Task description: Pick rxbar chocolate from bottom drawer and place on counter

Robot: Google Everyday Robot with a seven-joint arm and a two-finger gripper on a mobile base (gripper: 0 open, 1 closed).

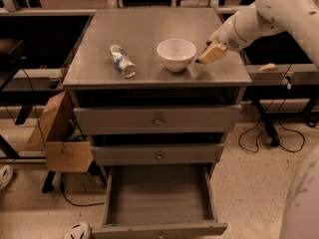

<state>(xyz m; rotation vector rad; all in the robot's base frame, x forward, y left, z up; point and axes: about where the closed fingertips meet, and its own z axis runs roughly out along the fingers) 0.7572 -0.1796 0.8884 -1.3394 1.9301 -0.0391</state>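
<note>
My gripper (210, 54) hovers low over the right front part of the grey counter (149, 29), just right of the white bowl (176, 54). It is open and no longer holds the rxbar chocolate (199, 60). Only its own dark fingertips show, pointing down and left toward the counter. The bottom drawer (157, 195) is pulled out below, and its flat grey floor is bare. The two upper drawers are closed.
A clear plastic bottle (122, 60) lies on the counter's left side. A cardboard box (60, 138) hangs at the cabinet's left. Cables lie on the floor at the right. A shoe (77, 230) is by the drawer's front left corner. My arm (279, 14) reaches in from the upper right.
</note>
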